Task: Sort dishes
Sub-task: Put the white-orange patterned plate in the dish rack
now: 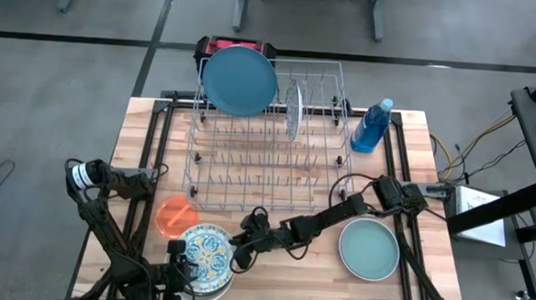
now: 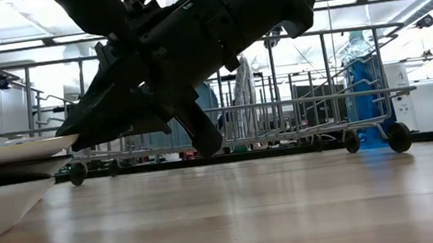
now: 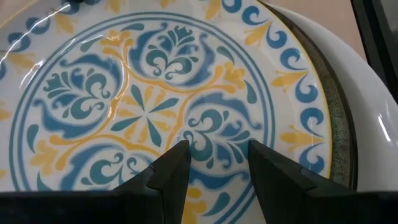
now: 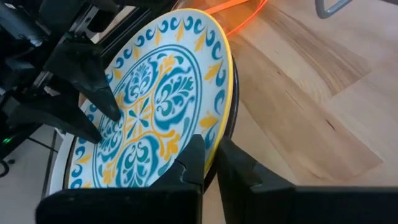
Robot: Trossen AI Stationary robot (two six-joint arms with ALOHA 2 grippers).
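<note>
Pinching the rim of the round blue-and-yellow patterned plate, my right jaws grip glazed, probably slippery ceramic.

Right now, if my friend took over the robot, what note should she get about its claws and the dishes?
Right claw: shut on the rim of the patterned plate, atop a stack at the table's near-left corner.
Left claw: open, fingers over that plate's face, holding nothing.
Done: large blue plate and a pale plate stand upright in the wire rack.
Left: the patterned plate and the plates under it, the small orange plate beside the stack, and the teal-green plate lying flat at near right.
The blue bottle beside the rack is not a dish.
</note>
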